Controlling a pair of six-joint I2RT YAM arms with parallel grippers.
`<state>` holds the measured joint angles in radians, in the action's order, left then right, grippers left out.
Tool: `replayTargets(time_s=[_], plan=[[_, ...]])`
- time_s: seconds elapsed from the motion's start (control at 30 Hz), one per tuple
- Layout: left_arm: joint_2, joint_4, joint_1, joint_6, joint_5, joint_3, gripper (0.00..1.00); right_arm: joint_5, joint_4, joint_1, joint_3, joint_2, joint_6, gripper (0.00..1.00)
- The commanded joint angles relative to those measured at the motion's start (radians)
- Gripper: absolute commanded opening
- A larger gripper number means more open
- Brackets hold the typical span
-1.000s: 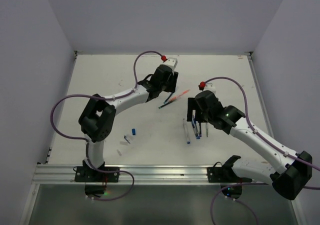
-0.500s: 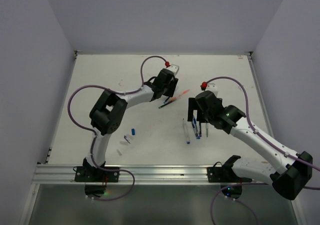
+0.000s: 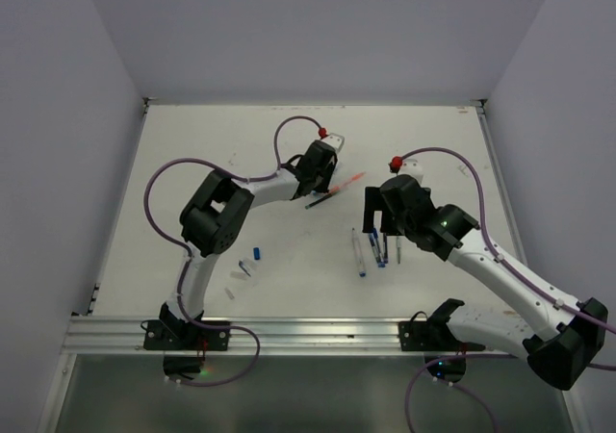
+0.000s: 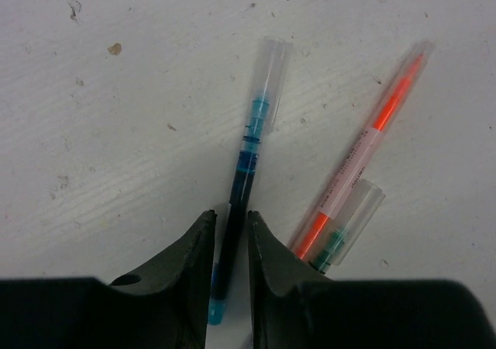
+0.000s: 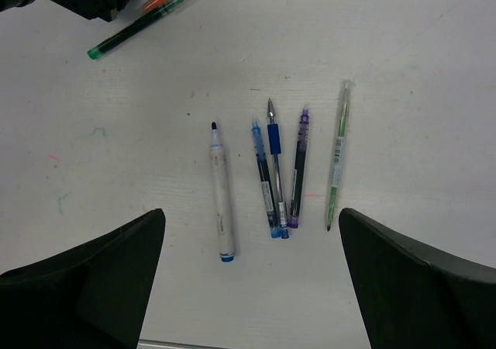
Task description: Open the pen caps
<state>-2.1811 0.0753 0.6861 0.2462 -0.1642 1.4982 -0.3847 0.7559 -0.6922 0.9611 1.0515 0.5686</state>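
Observation:
In the left wrist view my left gripper (image 4: 231,214) is low on the table, its jaws straddling the barrel of a dark blue pen (image 4: 242,186). The jaws are narrow, and a sliver of table shows beside the pen. The pen's clear cap (image 4: 271,70) points away from the gripper. Beside it lie an orange pen (image 4: 372,136) and a green pen with a clear cap (image 4: 358,213). My right gripper (image 5: 249,214) hangs wide open above a row of pens. Loose pen caps, one of them blue (image 3: 257,254), lie at front left.
Under the right gripper lie a white marker (image 5: 222,202), two blue pens (image 5: 263,180), a purple pen (image 5: 299,167) and a green pen (image 5: 337,163), side by side. The white table ends at a metal rail (image 3: 318,335) in front, and walls close it in at the back and sides.
The left arm has folded its elbow in and the left jaws have narrowed around the dark blue pen. The right jaws have opened wider, and that arm has hardly moved.

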Motion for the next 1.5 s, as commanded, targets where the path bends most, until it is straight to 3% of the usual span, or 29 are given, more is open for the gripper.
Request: replayTargets(time_s=[0.0, 0.13, 0.3, 0.5, 0.73, 0.93, 1.07, 1.47], plan=[[-0.017, -0.011, -0.007, -0.002, -0.02, -0.026, 0.25, -0.04, -0.003, 0.006, 0.014, -0.016, -0.015, 0.98], [-0.009, -0.008, -0.007, -0.002, -0.04, -0.044, 0.0, -0.022, -0.013, 0.006, 0.013, -0.002, -0.018, 0.98], [0.085, -0.057, -0.011, -0.007, -0.066, -0.128, 0.0, 0.049, -0.035, 0.006, 0.018, 0.036, -0.012, 0.99], [0.348, -0.167, -0.022, 0.045, -0.064, -0.315, 0.0, 0.128, -0.102, 0.013, 0.005, 0.071, -0.004, 0.99], [0.722, -0.298, -0.011, 0.192, 0.041, -0.607, 0.0, 0.311, -0.246, 0.025, -0.015, 0.076, 0.01, 0.98], [0.924, -0.347, 0.027, 0.324, 0.095, -0.802, 0.0, 0.466, -0.423, 0.026, -0.035, 0.085, 0.025, 0.94], [1.007, -0.338, 0.073, 0.372, 0.077, -0.868, 0.0, 0.567, -0.542, 0.026, -0.048, 0.102, 0.068, 0.86], [1.144, -0.296, 0.122, 0.38, 0.038, -0.967, 0.0, 0.636, -0.72, 0.026, -0.015, 0.277, 0.155, 0.66]])
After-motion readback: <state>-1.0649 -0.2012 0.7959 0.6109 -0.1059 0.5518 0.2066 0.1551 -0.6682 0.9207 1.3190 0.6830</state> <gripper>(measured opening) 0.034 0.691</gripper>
